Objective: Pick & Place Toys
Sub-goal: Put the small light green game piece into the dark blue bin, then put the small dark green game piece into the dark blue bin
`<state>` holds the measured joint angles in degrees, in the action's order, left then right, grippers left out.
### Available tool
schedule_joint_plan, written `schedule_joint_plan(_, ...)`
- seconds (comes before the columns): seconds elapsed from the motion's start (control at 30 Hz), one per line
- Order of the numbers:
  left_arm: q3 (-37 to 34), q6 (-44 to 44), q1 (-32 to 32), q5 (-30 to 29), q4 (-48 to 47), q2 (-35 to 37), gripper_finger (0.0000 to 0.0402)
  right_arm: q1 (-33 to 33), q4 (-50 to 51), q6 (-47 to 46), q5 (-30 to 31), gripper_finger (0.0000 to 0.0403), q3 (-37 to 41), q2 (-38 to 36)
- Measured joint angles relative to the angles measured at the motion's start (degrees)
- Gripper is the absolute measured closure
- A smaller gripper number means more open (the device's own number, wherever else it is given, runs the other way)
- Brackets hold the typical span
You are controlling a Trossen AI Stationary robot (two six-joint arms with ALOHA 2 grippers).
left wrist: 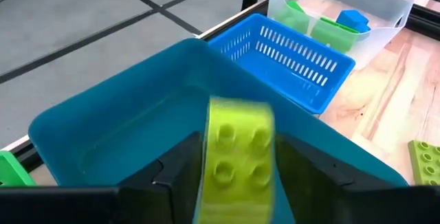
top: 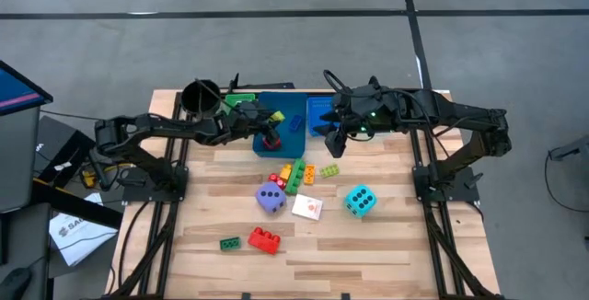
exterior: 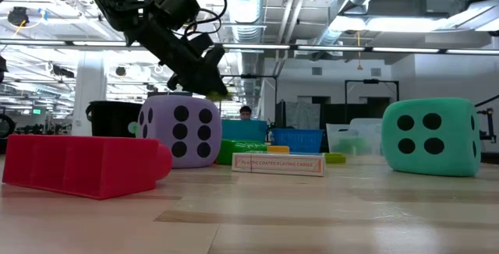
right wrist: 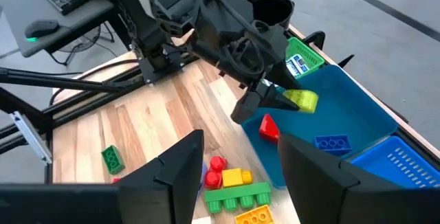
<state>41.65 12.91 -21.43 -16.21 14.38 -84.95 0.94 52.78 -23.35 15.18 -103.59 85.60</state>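
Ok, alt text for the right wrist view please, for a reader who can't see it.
The left gripper hangs over a teal tray with a yellow-green brick between its fingers. A blue brick lies in the tray; red, yellow, green and orange bricks sit on the wooden table nearby.

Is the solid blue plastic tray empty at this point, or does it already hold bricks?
Not empty. The solid blue plastic tray already holds a small blue brick and a red brick.
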Motion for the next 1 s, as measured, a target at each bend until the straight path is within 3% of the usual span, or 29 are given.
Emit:
schedule_joint_plan(0.37, 0.00, 5.72, 0.43, 0.25, -0.10, 0.00, 0.0185, 0.16, 2.32, 0.00, -0.04, 0.0219, 0.00, 0.00)
schedule_joint_plan(0.7, -0.04, 5.19, 2.03, 28.16, -0.72, 4.96, 0.0181, 1.32, 5.02, 2.16, -0.34, 0.0219, 0.00, 0.00)
schedule_joint_plan(0.83, -0.04, 5.15, 5.68, 31.80, -0.83, 9.49, 0.0187, 1.95, 4.97, 4.95, -2.09, 0.0219, 0.00, 0.00)
schedule_joint_plan(1.0, -0.04, 6.82, 11.50, 32.26, -0.45, 16.65, 0.0187, 2.84, 4.92, 9.00, -5.57, 0.0219, 0.00, 0.00)
